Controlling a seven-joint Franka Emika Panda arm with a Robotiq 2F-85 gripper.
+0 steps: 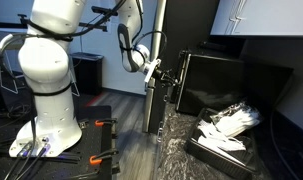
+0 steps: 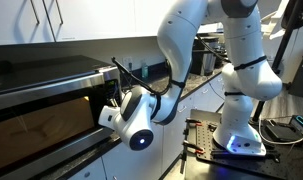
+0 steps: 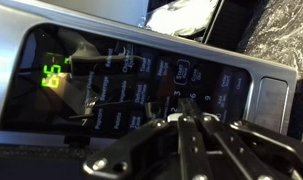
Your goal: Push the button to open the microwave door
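**Jaws shut at the keypad**

In an exterior view the black gripper, jaws pressed together, hangs just beside the large glossy black side of the microwave. Wrist view: dark button panel directly ahead of the jaws, green digits off sideways.

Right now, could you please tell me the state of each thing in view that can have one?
Microwave door: shut.
Display: lit, green digits.
End effector: shut, holding nothing, tips near the control panel.
Tray: holds white plastic cutlery.
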